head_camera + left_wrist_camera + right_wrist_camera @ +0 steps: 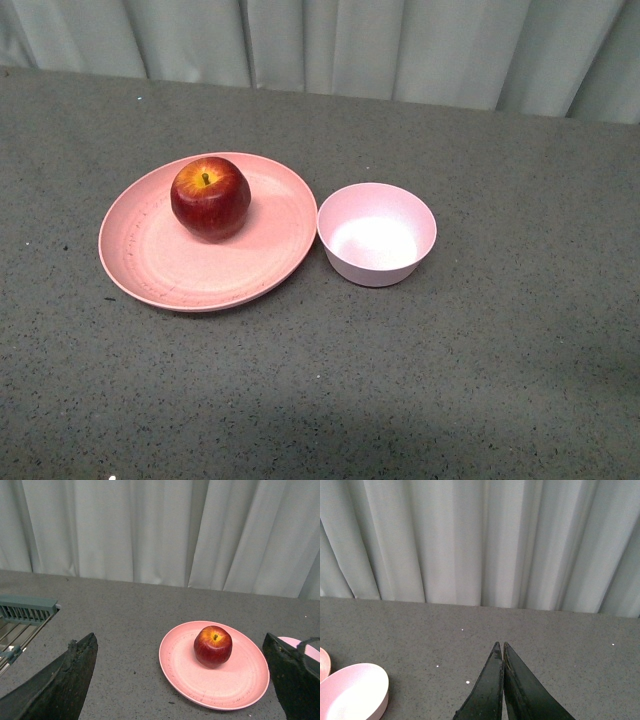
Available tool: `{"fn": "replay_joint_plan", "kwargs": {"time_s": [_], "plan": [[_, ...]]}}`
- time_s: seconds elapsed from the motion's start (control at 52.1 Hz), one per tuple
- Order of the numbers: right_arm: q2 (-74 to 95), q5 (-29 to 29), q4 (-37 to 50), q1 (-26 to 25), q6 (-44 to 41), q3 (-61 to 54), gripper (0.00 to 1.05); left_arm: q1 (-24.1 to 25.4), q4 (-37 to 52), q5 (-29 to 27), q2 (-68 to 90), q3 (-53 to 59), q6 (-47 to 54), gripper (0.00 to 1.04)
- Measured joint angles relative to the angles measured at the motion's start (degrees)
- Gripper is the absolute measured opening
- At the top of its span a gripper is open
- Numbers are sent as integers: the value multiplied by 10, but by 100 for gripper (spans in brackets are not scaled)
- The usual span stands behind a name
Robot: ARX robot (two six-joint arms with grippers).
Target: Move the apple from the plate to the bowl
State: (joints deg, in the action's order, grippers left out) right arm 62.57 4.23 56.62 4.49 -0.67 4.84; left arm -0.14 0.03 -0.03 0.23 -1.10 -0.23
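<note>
The dark-red apple (210, 197) sits upright on the back part of the salmon-pink plate (160, 265). The small pale pink bowl (377, 234) stands empty just right of the plate, nearly touching its rim. Neither arm shows in the front view. In the left wrist view the apple (213, 645) and plate (235, 680) lie ahead between the wide-open fingers of my left gripper (182, 639), which is empty and short of the plate. My right gripper (500, 645) is shut and empty over bare table; the bowl (351, 691) shows at that view's edge.
The grey speckled table (500, 380) runs back to a pale curtain (330, 40). A grey metal rack (25, 612) shows at the table's side in the left wrist view.
</note>
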Motion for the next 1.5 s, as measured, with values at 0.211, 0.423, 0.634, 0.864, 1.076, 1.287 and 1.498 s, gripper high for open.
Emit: {"fn": "replay_joint_plan", "kwargs": {"time_s": [0.211,0.423,0.634,0.864,1.076,1.287,1.498], "plan": [[-96,-39,-70,-43,1,-24,1,0,0,0,0,0,0,98],[-210,-41,-166,-43,1,-41,1,0,0,0,0,0,0,98],[-287,-41,-235,-43,1,-45,1,0,0,0,0,0,0,98],[-358,-42,-300,-43,1,-45,1,0,0,0,0,0,0,98],[-421,-42,-360,-43,1,-45,1,0,0,0,0,0,0,98],[-463,-42,-402,-43,1,-45,1,0,0,0,0,0,0,98],[-509,-42,-447,-43,1,-45,1,0,0,0,0,0,0,98]]}}
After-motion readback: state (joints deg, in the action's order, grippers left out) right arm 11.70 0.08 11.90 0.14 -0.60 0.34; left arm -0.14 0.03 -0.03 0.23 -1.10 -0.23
